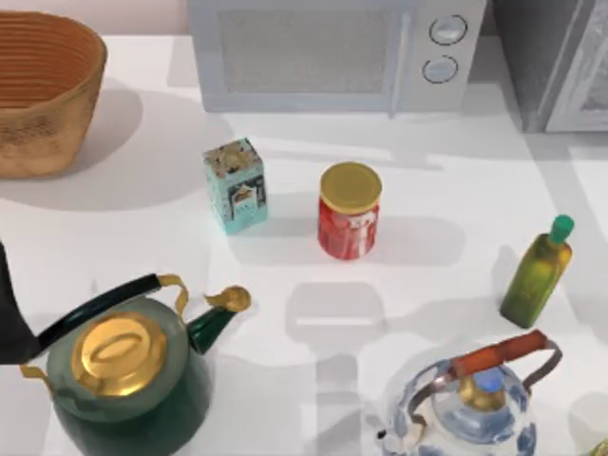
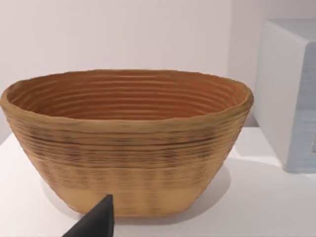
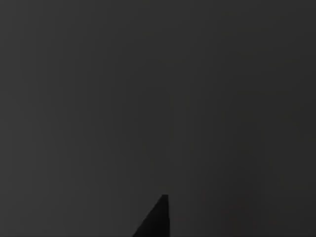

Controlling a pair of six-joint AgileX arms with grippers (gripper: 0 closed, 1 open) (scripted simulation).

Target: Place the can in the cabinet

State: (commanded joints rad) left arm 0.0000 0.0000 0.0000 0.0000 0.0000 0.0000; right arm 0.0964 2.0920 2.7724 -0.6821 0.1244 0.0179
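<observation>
White desk (image 1: 456, 190) carries everything. Microwave (image 1: 323, 52) sits at the far edge, centre; grey cabinet (image 1: 556, 62) in the far right corner, door shut w/ slim bar handle. Woven basket (image 1: 43, 90) in the far left corner. Green kettle (image 1: 123, 380) w/ gold lid near the front left corner; white-and-blue kettle (image 1: 480, 404) at the front edge, right of centre. Oil bottle (image 1: 538, 274) upright nr the right edge. Teal carton (image 1: 235, 185) upright mid-desk. Can (image 1: 349, 211) red, gold lid, just right of the carton, apart from it; upright, long axis vertical, lid up. Left tool (image 2: 96, 222) faces the basket; can't tell if open or closed. Right wrist view is dark; right tool: can't tell.
</observation>
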